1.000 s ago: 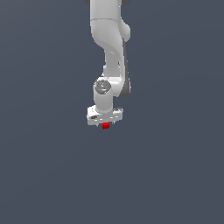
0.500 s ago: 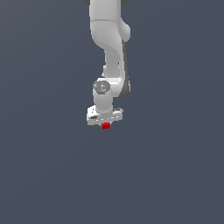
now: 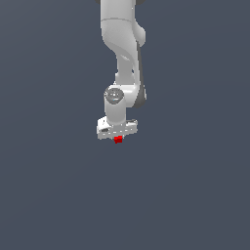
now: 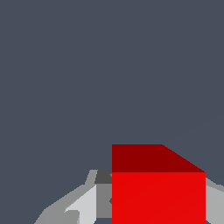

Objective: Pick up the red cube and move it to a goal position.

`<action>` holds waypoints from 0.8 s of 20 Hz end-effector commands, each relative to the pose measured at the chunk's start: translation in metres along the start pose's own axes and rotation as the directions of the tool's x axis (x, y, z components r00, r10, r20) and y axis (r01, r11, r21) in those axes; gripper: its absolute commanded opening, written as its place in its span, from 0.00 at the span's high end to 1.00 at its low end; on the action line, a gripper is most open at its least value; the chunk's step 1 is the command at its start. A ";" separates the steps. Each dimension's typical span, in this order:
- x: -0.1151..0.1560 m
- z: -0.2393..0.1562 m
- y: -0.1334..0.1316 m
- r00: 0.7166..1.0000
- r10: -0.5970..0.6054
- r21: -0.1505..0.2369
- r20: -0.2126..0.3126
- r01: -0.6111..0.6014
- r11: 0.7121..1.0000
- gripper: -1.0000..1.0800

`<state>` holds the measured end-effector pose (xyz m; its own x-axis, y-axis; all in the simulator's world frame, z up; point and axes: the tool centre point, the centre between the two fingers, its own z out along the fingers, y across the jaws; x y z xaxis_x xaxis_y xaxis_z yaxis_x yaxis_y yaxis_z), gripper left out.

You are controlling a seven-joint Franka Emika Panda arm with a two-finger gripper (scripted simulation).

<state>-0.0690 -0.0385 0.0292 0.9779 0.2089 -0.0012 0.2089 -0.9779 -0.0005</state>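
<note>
1. the gripper [image 3: 117,138] hangs under the white arm [image 3: 122,44], its fingers [image 4: 83,204] pinching the cube [image 3: 118,140] from both sides.
2. in the wrist view the cube [image 4: 157,192] sits right between the fingers, at the bottom edge, right of centre.
3. step in hand, as i judge it: carrying, with the grasp made.
4. no goal marker shows in either view, so the next move calls for holding the squeeze firm while travelling to the goal.

text: none readable | labels/brands/numbers: none in either view | red cube [image 4: 158,197]: plain faces, no marking | arm [image 3: 119,44]: plain white shell, no lettering to be made out
</note>
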 end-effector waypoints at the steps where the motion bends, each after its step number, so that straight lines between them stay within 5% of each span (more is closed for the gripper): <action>1: 0.002 -0.009 -0.001 1.000 0.000 0.000 -0.002 0.000 1.000 1.00; 16: 0.025 -0.135 -0.022 1.000 -0.001 -0.001 -0.001 0.001 1.000 1.00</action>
<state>-0.0515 -0.0149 0.1476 0.9777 0.2098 -0.0002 0.2098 -0.9777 0.0000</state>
